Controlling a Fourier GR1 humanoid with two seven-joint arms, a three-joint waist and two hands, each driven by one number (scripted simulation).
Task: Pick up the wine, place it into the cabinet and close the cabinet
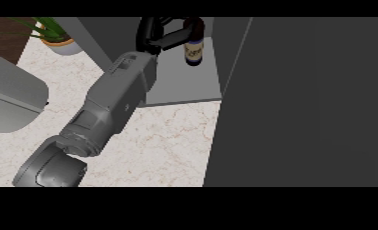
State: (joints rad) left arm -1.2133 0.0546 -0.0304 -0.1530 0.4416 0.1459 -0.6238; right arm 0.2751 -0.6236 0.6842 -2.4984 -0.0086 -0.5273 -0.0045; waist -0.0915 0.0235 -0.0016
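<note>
The wine bottle (pixel 193 50) is dark with a pale label and stands upright inside the open cabinet (pixel 184 90), just above its grey floor. My left hand (pixel 164 33) is shut on the bottle's upper part, with black fingers curled round the neck and hiding it. The grey forearm runs from the lower left of the view up into the cabinet opening. The cabinet door (pixel 295 99) stands open as a wide dark panel and covers the right half of the view. My right hand does not show.
A potted green plant (pixel 57 38) stands at the back left on the marble counter (pixel 170 144). A rounded grey object (pixel 18 99) sits at the left edge. The open door's edge runs close beside the bottle.
</note>
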